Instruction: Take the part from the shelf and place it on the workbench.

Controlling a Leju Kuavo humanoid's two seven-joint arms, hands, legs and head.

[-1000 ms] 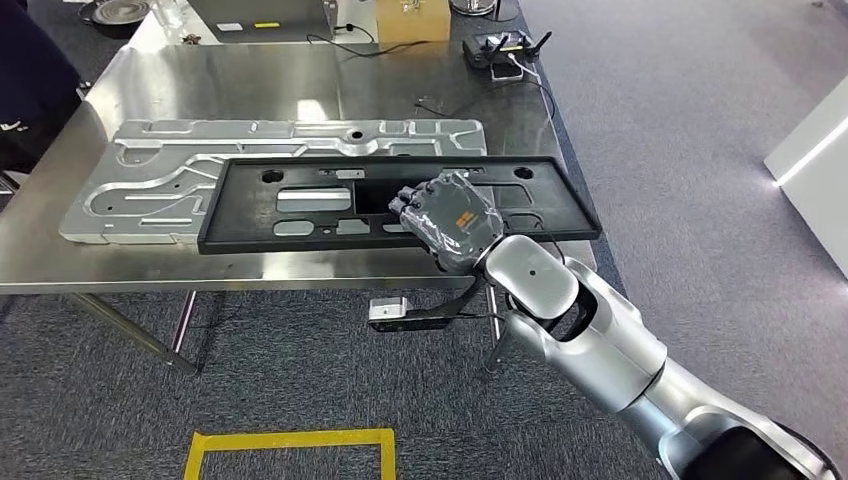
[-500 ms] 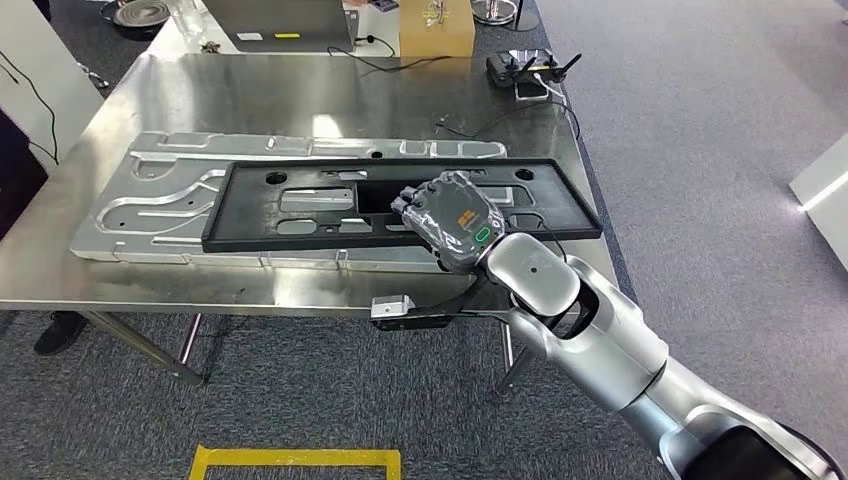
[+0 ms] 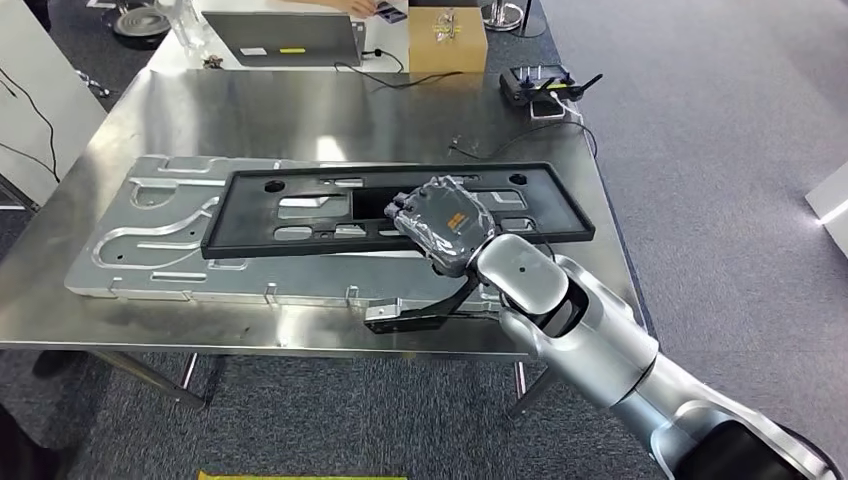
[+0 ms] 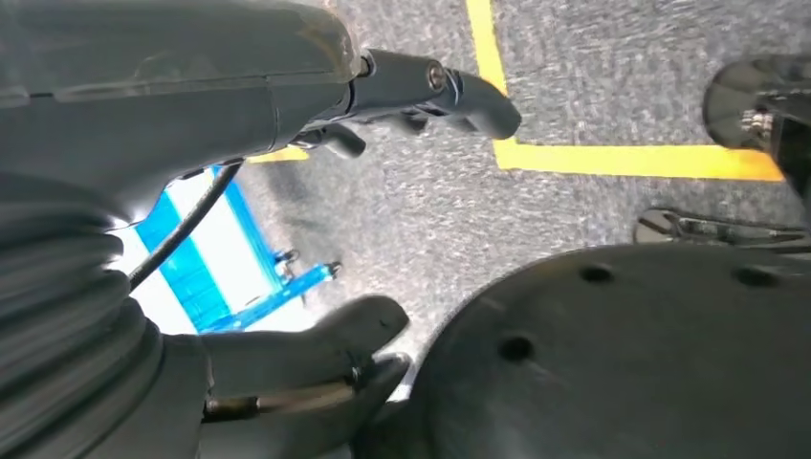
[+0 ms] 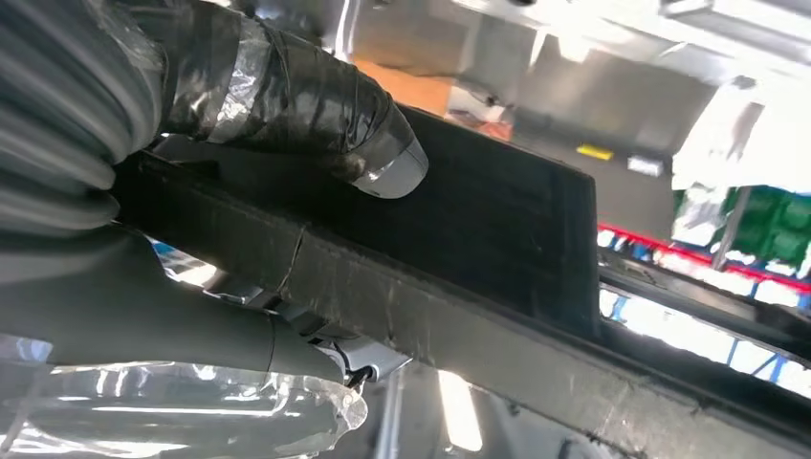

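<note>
My right hand (image 3: pixel 447 222) grips the near rail of the black part (image 3: pixel 300 205), held over the workbench (image 3: pixel 300 110) and grey plate (image 3: pixel 130 250). Risk: the long 9 o'clock end could sag and strike the plate.

Black part (image 3: pixel 400 208), silver workbench (image 3: pixel 300 110), grey carpet (image 3: pixel 720 150), yellow floor tape (image 4: pixel 612 158)

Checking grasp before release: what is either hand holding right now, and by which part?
The right hand grips the black frame part by its near long rail, right of middle, thumb pressed on one face. The left hand holds nothing.
</note>
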